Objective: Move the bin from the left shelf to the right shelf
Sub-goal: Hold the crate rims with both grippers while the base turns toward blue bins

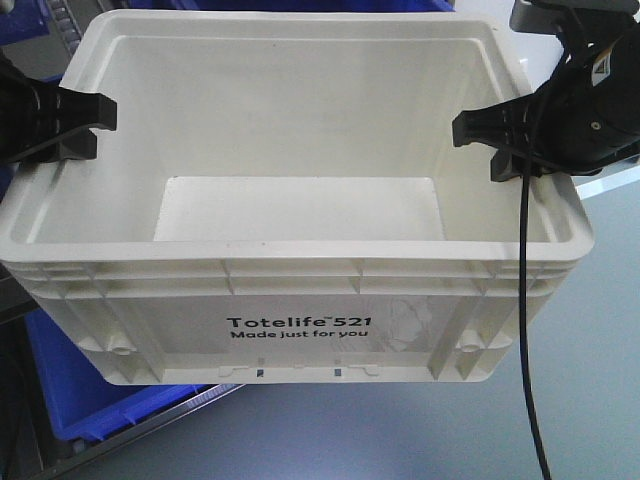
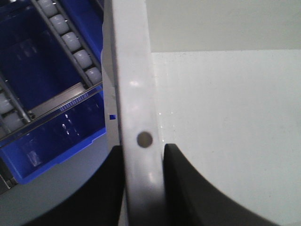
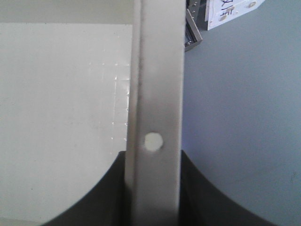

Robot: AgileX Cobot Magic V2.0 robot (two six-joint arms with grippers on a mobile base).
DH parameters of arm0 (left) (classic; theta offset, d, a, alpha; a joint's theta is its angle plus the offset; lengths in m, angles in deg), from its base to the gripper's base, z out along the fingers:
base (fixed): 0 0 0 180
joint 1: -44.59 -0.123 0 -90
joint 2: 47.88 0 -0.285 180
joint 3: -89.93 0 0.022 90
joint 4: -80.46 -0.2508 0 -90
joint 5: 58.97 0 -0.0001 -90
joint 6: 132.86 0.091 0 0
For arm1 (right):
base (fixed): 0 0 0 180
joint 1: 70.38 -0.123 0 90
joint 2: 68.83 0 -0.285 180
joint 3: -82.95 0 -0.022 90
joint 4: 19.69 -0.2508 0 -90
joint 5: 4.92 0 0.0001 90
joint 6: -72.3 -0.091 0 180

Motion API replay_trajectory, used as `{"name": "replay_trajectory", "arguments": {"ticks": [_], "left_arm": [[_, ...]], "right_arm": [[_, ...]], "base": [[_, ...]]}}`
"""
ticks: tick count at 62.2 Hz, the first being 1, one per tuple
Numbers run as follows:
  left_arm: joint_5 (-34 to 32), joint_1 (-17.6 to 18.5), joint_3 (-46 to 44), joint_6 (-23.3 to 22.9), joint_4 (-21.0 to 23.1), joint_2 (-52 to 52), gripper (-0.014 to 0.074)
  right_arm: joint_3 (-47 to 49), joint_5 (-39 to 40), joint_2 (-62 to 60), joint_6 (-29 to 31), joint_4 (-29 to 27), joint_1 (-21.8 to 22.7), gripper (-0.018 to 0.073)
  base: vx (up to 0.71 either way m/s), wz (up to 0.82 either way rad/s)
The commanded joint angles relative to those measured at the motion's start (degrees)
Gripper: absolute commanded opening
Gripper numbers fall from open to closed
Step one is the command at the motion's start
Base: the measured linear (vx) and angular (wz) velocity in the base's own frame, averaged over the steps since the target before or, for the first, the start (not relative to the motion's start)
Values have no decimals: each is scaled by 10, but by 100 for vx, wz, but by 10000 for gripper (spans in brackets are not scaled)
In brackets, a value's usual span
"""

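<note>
Front view: the bin (image 1: 300,300) sits between my arms, partly above a blue bin (image 1: 90,390). Left wrist: the left gripper (image 2: 143,179) pinches the rim. Right wrist: the right gripper (image 3: 153,183) likewise. I'd move both together, keeping it level.

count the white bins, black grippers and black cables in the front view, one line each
white bin: 1
black grippers: 2, the left gripper and the right gripper, each clamped on the bin's rim
black cable: 1
total: 4
</note>
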Motion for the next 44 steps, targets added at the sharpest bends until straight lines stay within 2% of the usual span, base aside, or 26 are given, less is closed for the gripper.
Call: {"name": "replay_trajectory", "arguments": {"ticks": [1, 44], "left_arm": [[-51, 2, -21, 10, -19, 25, 152], [-51, 2, -21, 10, -19, 25, 152]], "right_arm": [[21, 57, -29, 2, 27, 4, 29], [21, 57, -29, 2, 27, 4, 29]], "base": [[5, 36], [4, 33]]}}
